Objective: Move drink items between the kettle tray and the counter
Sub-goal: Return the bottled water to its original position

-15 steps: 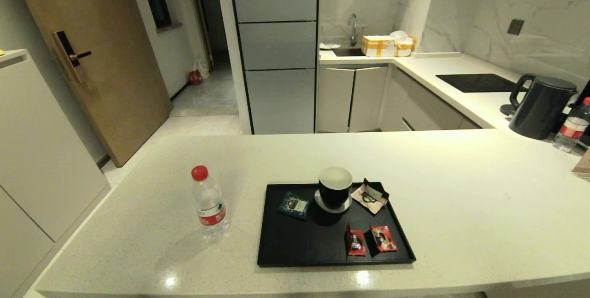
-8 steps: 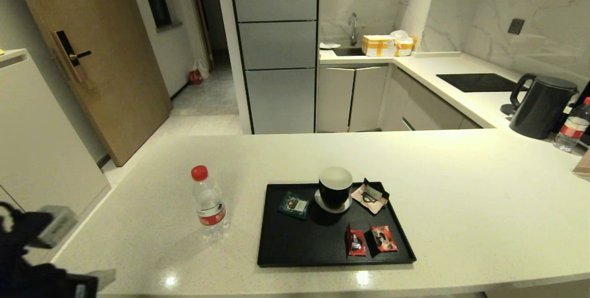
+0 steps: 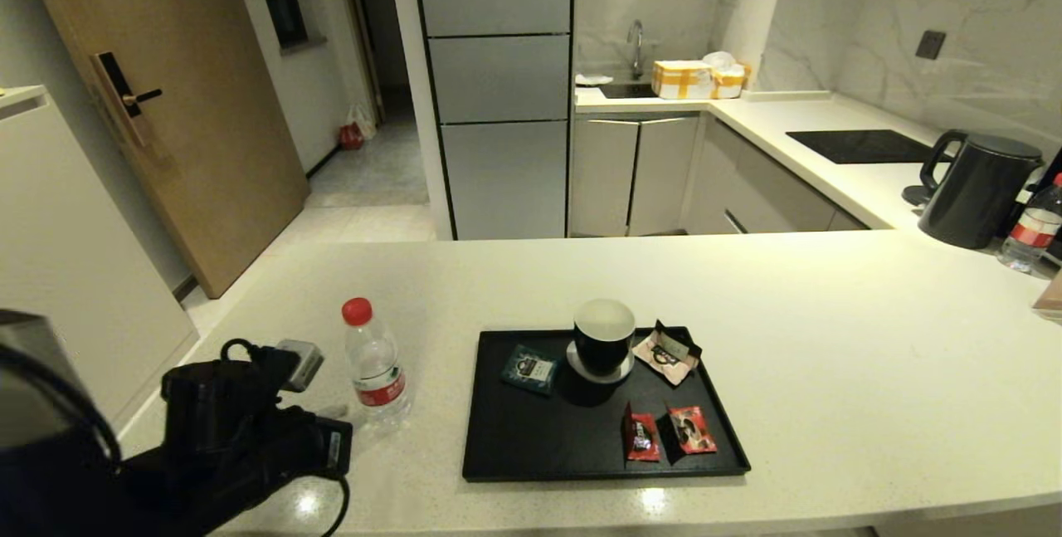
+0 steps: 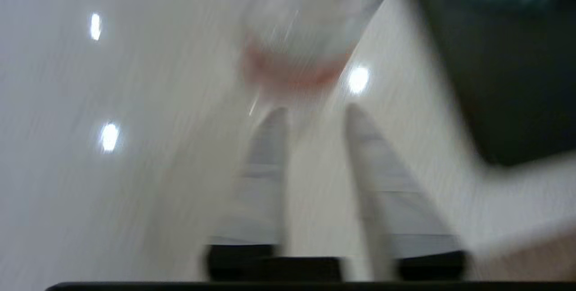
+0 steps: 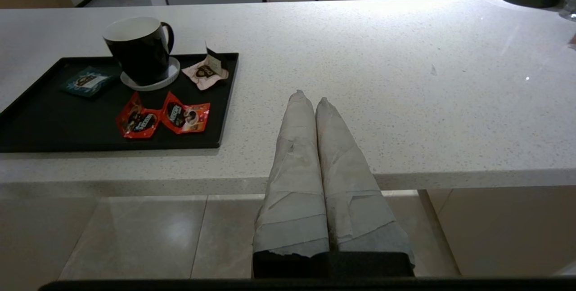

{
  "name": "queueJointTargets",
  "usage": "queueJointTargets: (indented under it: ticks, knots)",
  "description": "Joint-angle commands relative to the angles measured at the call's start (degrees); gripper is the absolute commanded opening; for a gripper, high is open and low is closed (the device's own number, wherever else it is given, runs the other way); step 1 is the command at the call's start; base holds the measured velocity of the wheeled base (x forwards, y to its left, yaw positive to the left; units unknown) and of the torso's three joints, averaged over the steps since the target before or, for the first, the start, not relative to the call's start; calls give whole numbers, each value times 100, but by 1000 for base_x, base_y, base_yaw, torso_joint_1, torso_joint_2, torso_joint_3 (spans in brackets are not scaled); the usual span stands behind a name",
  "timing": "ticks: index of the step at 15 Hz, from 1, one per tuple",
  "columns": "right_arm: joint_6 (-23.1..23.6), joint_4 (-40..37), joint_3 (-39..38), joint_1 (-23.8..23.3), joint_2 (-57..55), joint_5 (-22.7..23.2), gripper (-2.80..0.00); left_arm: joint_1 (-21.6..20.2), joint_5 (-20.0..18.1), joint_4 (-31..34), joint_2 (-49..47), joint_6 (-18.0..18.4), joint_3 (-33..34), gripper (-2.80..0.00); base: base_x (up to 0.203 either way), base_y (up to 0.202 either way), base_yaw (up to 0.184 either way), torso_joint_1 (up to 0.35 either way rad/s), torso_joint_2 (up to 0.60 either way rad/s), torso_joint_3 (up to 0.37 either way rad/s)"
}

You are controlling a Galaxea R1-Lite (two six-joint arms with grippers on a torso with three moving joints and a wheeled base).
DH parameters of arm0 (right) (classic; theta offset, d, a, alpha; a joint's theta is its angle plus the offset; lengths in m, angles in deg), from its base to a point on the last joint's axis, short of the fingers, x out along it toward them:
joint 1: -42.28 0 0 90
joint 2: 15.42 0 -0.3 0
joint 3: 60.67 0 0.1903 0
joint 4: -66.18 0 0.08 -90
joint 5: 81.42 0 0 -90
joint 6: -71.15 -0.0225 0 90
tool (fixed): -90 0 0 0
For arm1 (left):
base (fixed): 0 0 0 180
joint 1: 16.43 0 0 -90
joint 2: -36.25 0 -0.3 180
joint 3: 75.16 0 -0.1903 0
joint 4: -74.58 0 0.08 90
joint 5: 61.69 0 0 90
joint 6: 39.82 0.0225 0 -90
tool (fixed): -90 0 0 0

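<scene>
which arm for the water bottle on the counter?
Left. The left gripper, fingers apart, sits beside the clear plastic red-capped water bottle on the cream counter; the right gripper hangs shut off the edge.

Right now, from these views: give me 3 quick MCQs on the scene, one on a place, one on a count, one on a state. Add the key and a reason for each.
1. Where does the water bottle stand?
A. on the black tray
B. on the counter, left of the tray
C. beside the sink

2. How many red sachets lie on the black tray?
A. one
B. two
C. four

3. How do the right gripper fingers stand?
A. pressed together, empty
B. spread wide
C. closed on the mug

Key:
1 B, it stands on the counter, clear of the tray rim.
2 B, a pair lies side by side near the tray's front right corner.
3 A, the right wrist view shows no gap between the fingers and nothing held.
</scene>
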Motion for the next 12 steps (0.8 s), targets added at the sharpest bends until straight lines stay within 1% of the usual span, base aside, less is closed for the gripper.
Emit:
queueJointTargets:
  ticks: [1, 2, 5, 8, 10, 11, 12]
  knots:
    - [2, 0, -9, 0, -7, 4, -280, 358, 34, -777, -844, 8, -221, 0, 0, 0, 0, 0, 0, 0]
    - [2, 0, -9, 0, -7, 4, -280, 403, 51, -761, -849, 12, -223, 0, 0, 0, 0, 2, 27, 17]
    - [2, 0, -9, 0, -7, 4, -280, 446, 259, -776, -937, 14, -270, 0, 0, 0, 0, 3, 33, 22]
    - [2, 0, -9, 0, -7, 4, -280, 453, 280, -788, -867, 17, -100, 0, 0, 0, 0, -4, 10, 6]
    - [2, 0, -9, 0, -7, 4, -280, 455, 301, -810, -893, 12, -121, 0, 0, 0, 0, 0, 0, 0]
    - [2, 0, -9, 0, -7, 4, -280, 455, 417, -807, -936, 15, -196, 0, 0, 0, 0, 0, 0, 0]
    - [2, 0, -9, 0, -7, 4, -280, 455, 623, -795, -1018, 18, -429, 0, 0, 0, 0, 0, 0, 0]
